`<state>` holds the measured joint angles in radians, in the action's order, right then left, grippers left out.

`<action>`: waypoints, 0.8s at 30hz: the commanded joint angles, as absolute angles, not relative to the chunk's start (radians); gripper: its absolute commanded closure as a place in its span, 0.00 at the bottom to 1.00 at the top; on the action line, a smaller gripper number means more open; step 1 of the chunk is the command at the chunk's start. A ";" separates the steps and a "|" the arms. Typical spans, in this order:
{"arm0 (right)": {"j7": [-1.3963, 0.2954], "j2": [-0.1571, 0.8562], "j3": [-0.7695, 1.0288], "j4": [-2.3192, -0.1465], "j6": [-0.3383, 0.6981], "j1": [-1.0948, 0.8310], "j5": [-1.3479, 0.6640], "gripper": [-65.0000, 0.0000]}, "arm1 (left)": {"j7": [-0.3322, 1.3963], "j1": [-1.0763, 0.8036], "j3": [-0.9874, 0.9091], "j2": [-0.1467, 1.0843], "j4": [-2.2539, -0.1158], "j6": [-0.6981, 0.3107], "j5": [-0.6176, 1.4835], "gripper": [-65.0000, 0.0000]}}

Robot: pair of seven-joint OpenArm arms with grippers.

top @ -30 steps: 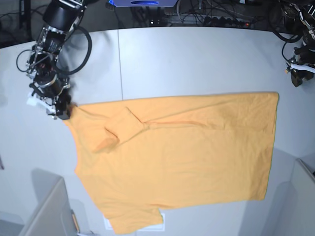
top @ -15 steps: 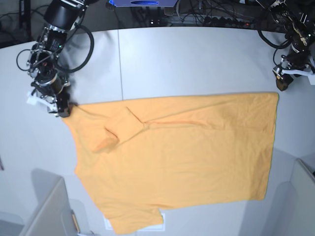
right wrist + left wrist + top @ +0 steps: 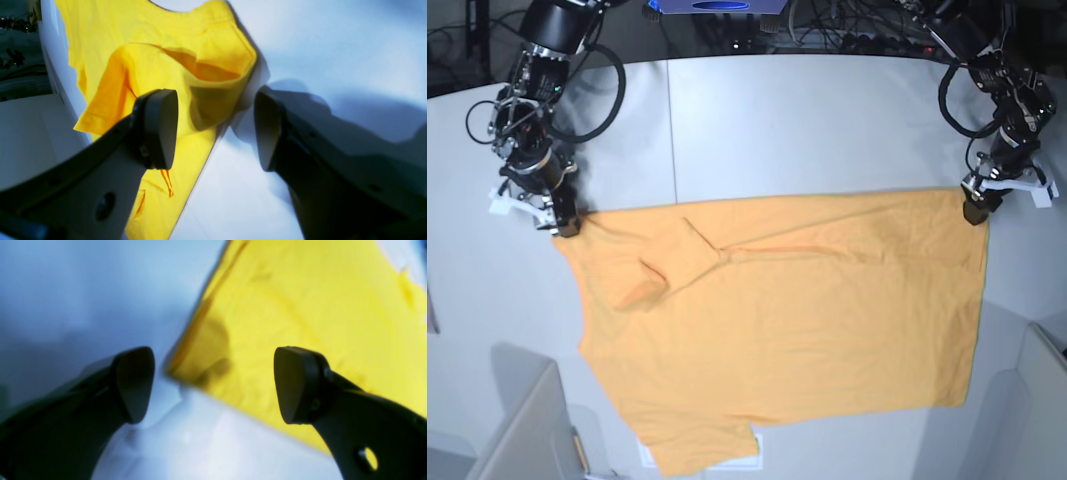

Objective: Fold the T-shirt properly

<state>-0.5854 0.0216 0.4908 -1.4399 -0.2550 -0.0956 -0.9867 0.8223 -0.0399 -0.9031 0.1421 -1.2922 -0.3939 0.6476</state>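
The yellow-orange T-shirt (image 3: pixel 797 320) lies spread flat across the grey table (image 3: pixel 827 120), plain side up, with its hem edge running down the base view's right side and one short sleeve (image 3: pixel 672 262) folded in over the body near the upper left. A second sleeve (image 3: pixel 707 450) pokes out at the bottom edge of the view.

Over on the base view's right, the left tool (image 3: pixel 975 210) is still above the shirt's upper hem corner. From the left wrist camera, that left tool (image 3: pixel 213 386) stands wide spread, one black finger (image 3: pixel 133 383) over bare table and the other finger (image 3: pixel 295 386) over yellow cloth, with the shirt corner (image 3: pixel 186 370) sitting below them, not pinched.

On the base view's left, the right tool (image 3: pixel 562 222) is above the shoulder corner of the shirt. The right wrist camera shows this right tool (image 3: pixel 215 128) spread too, its fingers (image 3: pixel 160 128) hovering above the shirt's edge. The fabric lies below the gap, and neither pad presses on it.
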 commanded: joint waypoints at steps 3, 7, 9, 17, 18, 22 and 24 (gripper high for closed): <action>-0.604 0.025 0.490 -1.442 -0.285 -0.096 -0.969 0.46 | 0.857 -0.013 -0.900 0.151 -1.256 -0.372 0.631 0.17; -0.602 0.025 0.487 -1.440 -0.285 -0.087 -0.966 0.46 | 0.855 -0.007 -0.900 0.151 -1.254 -0.294 0.630 0.17; -0.602 0.028 0.487 -1.414 -0.285 -0.076 -0.966 0.46 | 0.855 -0.007 -0.900 0.151 -1.257 -0.291 0.631 0.17; -0.604 0.030 0.484 -1.348 -0.283 -0.030 -0.964 0.46 | 0.855 -0.007 -0.900 0.151 -1.257 -0.289 0.631 0.30; -0.604 0.030 0.484 -1.348 -0.283 -0.028 -0.964 0.46 | 0.855 -0.007 -0.900 0.151 -1.257 -0.289 0.631 0.38; -0.605 0.030 0.484 -1.348 -0.283 -0.035 -0.964 0.48 | 0.855 -0.007 -0.900 0.153 -1.257 -0.289 0.631 0.72; -0.607 0.030 0.484 -1.348 -0.283 -0.036 -0.964 0.60 | 0.857 -0.010 -0.900 0.153 -1.259 -0.289 0.631 0.84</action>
<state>-0.5777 0.0296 0.4885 -1.3502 -0.2512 -0.0296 -0.9874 0.8345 -0.0090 -0.9016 0.1452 -1.2522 -0.2951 0.6434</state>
